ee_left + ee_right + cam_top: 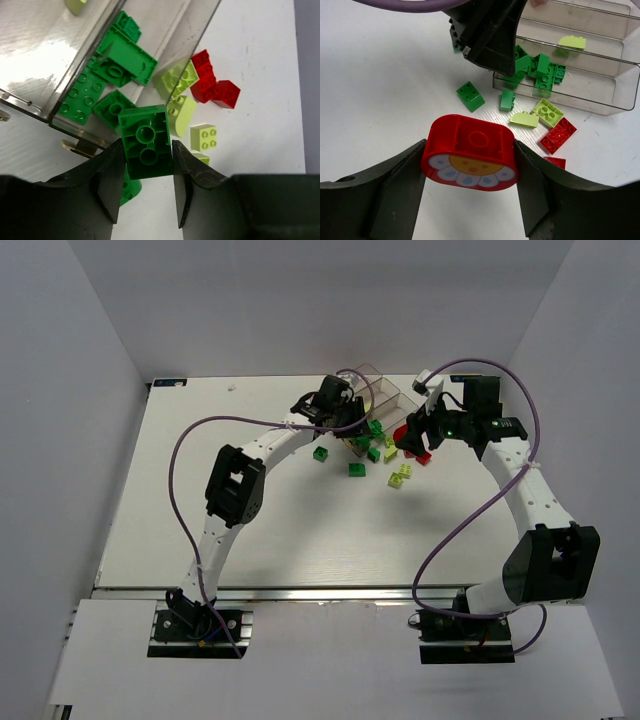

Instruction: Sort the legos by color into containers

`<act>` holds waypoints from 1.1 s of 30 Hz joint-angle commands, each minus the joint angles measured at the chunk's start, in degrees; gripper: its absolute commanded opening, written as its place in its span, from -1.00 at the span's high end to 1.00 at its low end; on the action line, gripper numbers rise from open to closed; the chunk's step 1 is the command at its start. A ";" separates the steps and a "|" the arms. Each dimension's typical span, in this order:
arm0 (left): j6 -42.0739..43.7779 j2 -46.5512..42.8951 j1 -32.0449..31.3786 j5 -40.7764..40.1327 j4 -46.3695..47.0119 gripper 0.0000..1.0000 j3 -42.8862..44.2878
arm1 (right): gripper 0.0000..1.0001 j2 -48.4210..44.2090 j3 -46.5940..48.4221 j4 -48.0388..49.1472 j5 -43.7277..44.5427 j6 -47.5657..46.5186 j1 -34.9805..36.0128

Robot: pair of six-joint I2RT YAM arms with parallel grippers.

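We find L pincer (147, 152) pinching green brick (145, 131), R pincer (470, 167) pinching red brick (470, 142); next, we judge: drop each in matching tray (40, 50) lane.

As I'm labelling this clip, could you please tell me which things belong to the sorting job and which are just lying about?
Job: green brick in the left tool; red flower brick in the right tool; loose bricks; clear tray.
Lying about: purple cable; table.
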 commanded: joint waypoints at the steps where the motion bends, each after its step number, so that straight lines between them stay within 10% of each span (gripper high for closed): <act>1: -0.31 -1.27 0.16 -2.93 -1.23 -0.01 3.23 | 1.00 -1.42 -0.75 2.41 -1.92 0.83 -0.41; 8: -1.28 0.66 0.16 -2.40 -1.32 -0.31 5.78 | 1.00 -0.63 -1.46 2.85 -1.92 0.92 -0.59; 20: -2.06 -9.49 1.30 -7.31 -0.80 -0.18 3.96 | 1.00 3.23 1.17 9.08 -1.66 11.18 -0.41; 33: -7.68 -58.45 10.53 -14.34 9.58 -0.50 -55.96 | 1.00 25.45 20.24 23.76 14.68 28.87 5.82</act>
